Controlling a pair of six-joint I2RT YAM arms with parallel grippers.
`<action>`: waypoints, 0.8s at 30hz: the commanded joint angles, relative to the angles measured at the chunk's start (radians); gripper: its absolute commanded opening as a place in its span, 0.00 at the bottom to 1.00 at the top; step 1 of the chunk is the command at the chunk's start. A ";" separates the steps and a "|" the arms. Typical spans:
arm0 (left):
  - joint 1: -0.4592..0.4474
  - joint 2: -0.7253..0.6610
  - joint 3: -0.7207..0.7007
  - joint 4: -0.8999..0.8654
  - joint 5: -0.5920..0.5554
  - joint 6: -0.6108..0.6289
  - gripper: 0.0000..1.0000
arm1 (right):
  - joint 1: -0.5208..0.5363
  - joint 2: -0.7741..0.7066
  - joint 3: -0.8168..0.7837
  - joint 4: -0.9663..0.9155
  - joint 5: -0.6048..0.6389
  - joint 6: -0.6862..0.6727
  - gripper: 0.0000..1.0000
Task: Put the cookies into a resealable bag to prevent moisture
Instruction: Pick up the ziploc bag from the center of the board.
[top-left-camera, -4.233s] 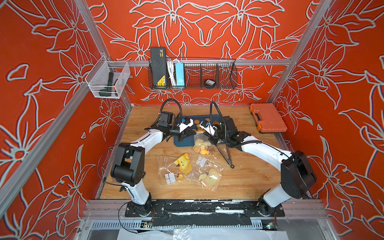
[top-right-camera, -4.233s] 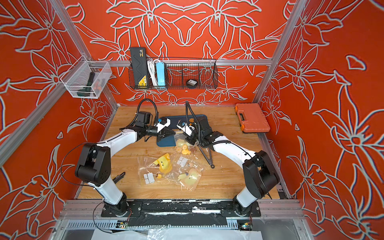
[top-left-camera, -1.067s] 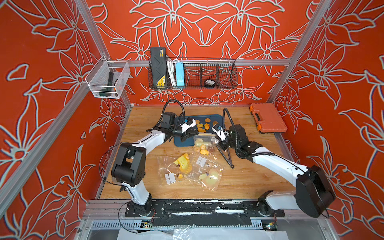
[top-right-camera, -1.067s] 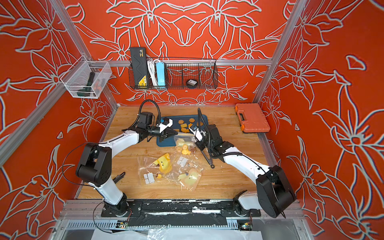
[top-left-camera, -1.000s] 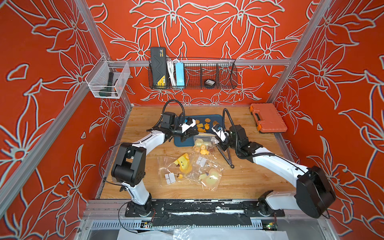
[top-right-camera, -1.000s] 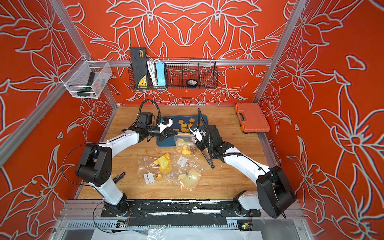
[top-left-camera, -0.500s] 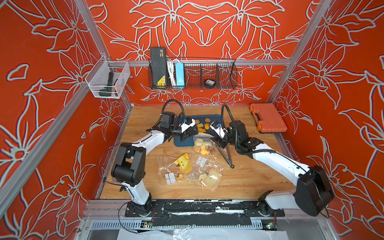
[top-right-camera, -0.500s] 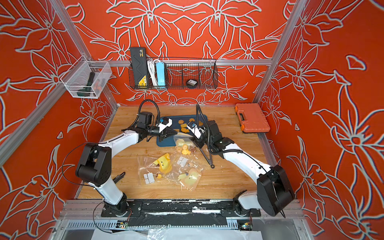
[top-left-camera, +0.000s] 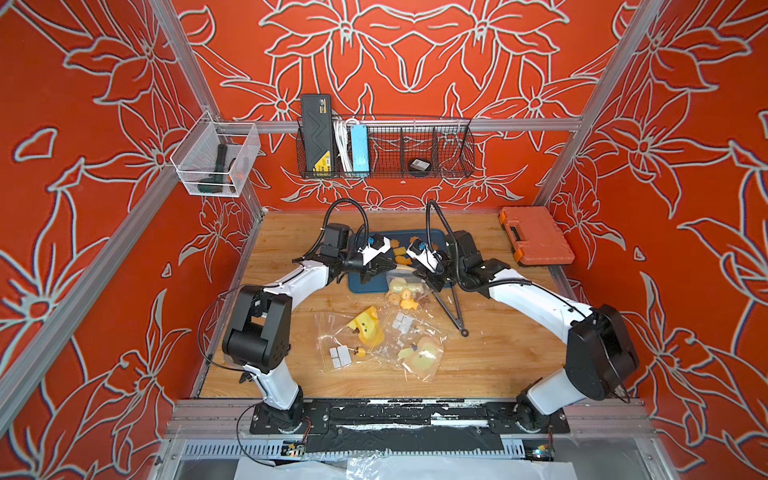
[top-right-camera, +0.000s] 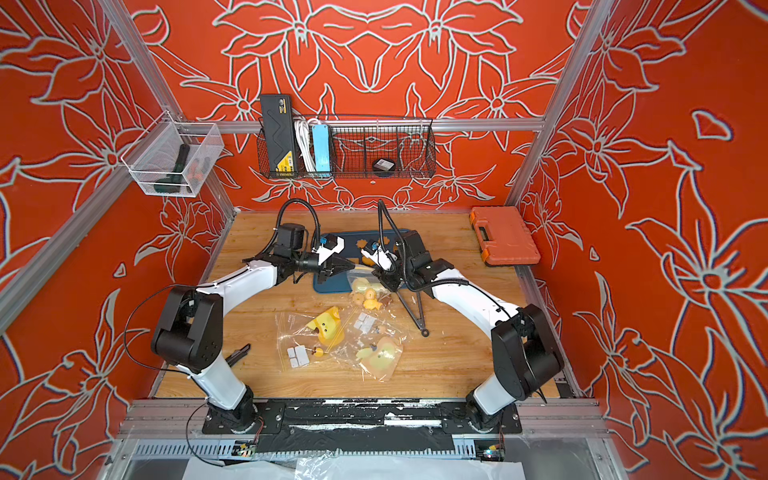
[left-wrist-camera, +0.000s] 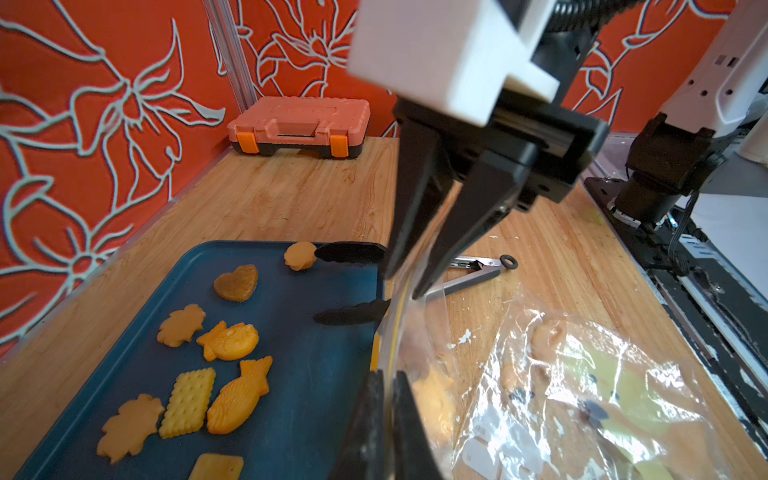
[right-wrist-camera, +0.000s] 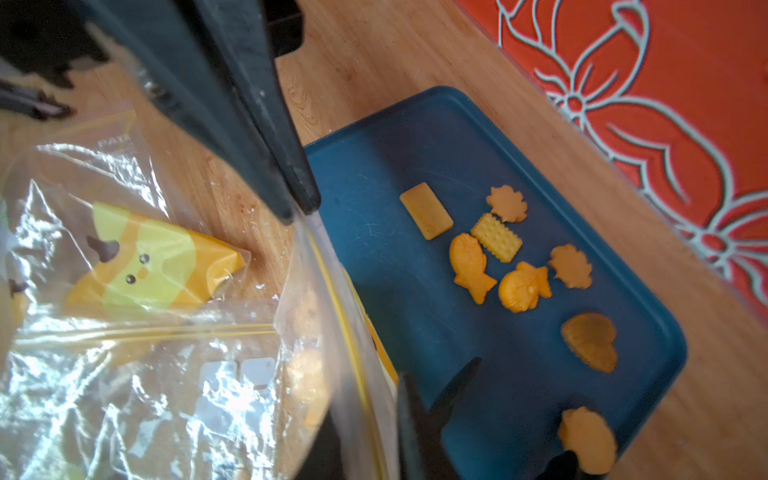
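Pinching the clear crinkly zip bag (left-wrist-camera: 540, 395) beside the dark blue tray (left-wrist-camera: 311, 374): right gripper (right-wrist-camera: 298, 212) clamped on its rim, left gripper (left-wrist-camera: 387, 376) narrow, seemingly gripping it.

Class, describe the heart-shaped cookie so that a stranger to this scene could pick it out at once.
On the wooden table stands a dark blue tray with loose cookies lying on it. Among them, between two flower-shaped cookies, lies the heart cookie. It alone has that shape, and it is browner than its orange and yellow neighbours.
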 joint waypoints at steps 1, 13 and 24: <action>0.012 -0.056 -0.005 0.062 0.011 -0.066 0.43 | 0.007 -0.003 0.047 -0.018 -0.008 0.001 0.00; 0.039 -0.303 -0.092 0.285 -0.739 -0.723 1.00 | 0.006 -0.189 0.235 -0.287 0.320 0.310 0.00; 0.078 -0.461 -0.099 -0.123 -0.975 -1.047 1.00 | -0.177 -0.279 0.334 -0.596 0.700 0.405 0.00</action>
